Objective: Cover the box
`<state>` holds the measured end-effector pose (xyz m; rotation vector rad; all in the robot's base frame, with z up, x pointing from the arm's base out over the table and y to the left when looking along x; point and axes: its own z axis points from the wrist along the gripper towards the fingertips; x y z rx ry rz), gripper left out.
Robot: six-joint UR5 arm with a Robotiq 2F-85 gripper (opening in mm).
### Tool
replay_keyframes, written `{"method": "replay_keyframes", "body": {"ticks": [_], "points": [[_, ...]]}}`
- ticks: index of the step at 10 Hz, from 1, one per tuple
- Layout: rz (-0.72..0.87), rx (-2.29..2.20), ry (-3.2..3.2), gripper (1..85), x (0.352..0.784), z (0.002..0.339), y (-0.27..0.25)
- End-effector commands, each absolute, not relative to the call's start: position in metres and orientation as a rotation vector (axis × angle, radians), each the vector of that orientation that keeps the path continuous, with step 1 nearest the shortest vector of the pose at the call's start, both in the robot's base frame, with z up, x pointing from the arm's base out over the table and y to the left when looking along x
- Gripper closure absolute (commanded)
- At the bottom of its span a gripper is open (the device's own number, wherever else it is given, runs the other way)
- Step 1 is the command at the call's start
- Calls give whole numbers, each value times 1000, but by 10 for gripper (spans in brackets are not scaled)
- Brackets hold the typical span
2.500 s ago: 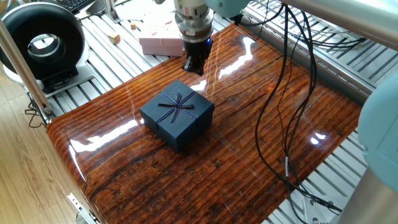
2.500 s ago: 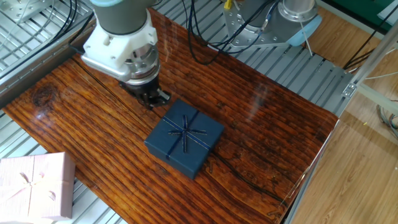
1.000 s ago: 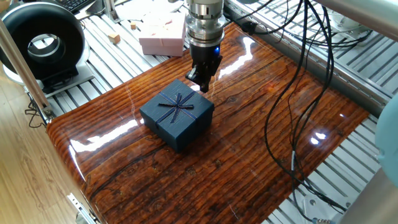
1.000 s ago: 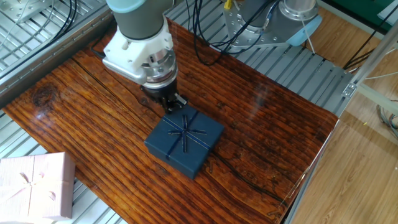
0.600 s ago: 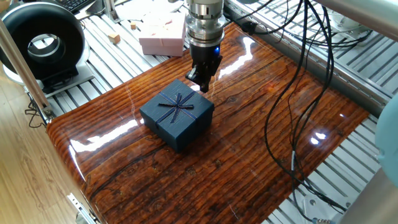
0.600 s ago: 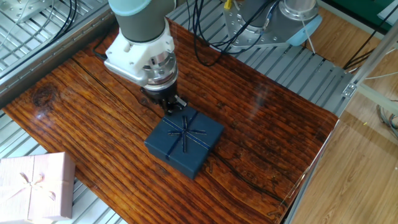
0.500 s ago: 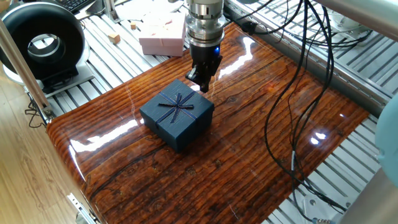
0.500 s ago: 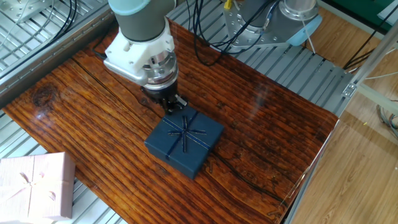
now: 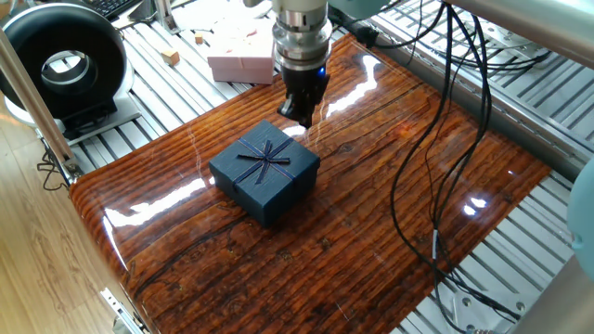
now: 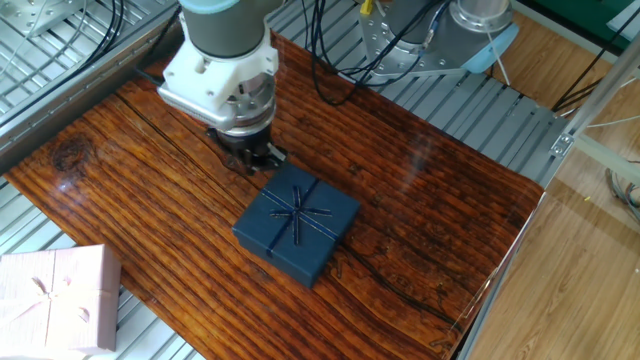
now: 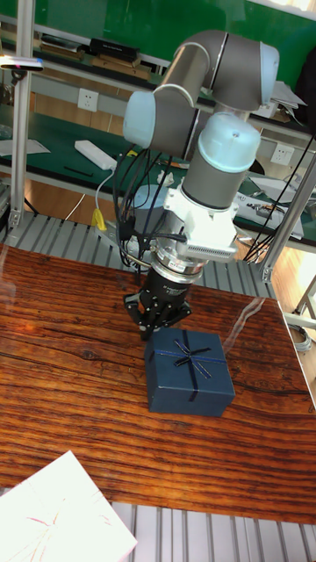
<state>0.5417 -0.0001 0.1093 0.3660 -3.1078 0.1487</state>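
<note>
The navy box [image 9: 281, 206] stands mid-table with its bow-topped lid [image 9: 265, 159] seated squarely on it, so only its lower side walls show. The same closed box [image 10: 305, 262] [image 11: 189, 399] carries the lid [image 10: 298, 213] [image 11: 190, 356] in the other two views. My gripper [image 9: 299, 114] hovers well above the table beside the box's far corner, closed, with nothing between its fingers. It points straight down [image 10: 254, 160] [image 11: 154, 328] and does not touch the lid.
A pale pink box [image 9: 241, 57] [image 10: 55, 300] lies on the slatted metal beside the wooden table [image 9: 371, 213]. A black ring-shaped device [image 9: 60, 65] stands at the far left. Black cables [image 9: 436, 176] hang over the table's right half.
</note>
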Motion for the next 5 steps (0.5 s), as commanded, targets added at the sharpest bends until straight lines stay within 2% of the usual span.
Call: {"method": "replay_keyframes", "body": {"ticks": [1, 5], "points": [[169, 428, -3134, 847, 553, 113, -11], [165, 484, -3126, 847, 557, 112, -14]]}}
